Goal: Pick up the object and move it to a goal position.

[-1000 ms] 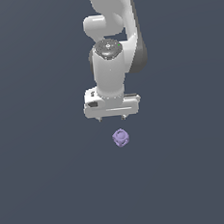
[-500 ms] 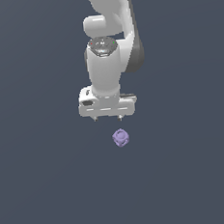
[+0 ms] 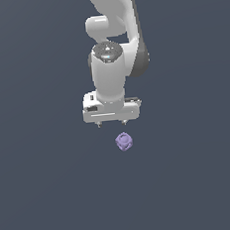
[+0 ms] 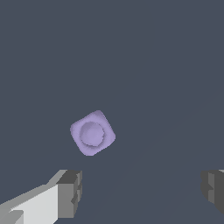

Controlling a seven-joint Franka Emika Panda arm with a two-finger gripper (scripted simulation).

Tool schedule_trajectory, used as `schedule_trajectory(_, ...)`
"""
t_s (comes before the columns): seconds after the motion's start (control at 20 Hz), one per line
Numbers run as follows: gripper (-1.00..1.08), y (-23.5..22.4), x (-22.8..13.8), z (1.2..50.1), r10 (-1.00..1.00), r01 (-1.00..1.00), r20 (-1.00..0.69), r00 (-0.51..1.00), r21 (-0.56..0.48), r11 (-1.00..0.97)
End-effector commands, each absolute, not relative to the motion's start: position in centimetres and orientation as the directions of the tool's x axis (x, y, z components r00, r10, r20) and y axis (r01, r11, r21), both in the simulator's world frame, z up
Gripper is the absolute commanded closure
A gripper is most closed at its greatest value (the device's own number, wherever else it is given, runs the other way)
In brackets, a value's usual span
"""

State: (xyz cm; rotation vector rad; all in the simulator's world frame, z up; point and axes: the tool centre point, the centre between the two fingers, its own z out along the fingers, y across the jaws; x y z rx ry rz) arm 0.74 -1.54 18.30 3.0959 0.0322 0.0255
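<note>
Alignment was incomplete: the gripper (image 3: 112, 123), jaws spread wide, hung above the object (image 3: 124, 141) resting apart on the floor, so centering over it should have preceded descent.

The object (image 3: 124, 141) lay on the floor (image 3: 45, 193), just below the hand (image 3: 112, 123) in the exterior view, apart from its spread fingers (image 4: 70, 192)

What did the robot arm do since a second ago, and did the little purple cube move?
The gripper came down a bit toward the purple cube and slid slightly toward the exterior view's left. It grabbed nothing: its fingers are spread wide, apart from the cube. The cube stayed put on the dark floor.
</note>
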Motion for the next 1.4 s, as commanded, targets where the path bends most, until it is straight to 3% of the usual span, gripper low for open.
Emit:
schedule_trajectory(0.0, -0.92, -1.2, 0.9, 17.7, 0.056, 0.056, 0.013, 0.998, 0.045, -0.997)
schedule_trajectory(0.8, -0.92, 2.1, 1.7, 11.0, 0.426, 0.426, -0.003, 0.905, 0.014, -0.905)
schedule_trajectory(1.35, -0.92, 3.2, 1.8, 9.0, 0.523, 0.523, 0.0, 0.852, 0.0, -0.852)
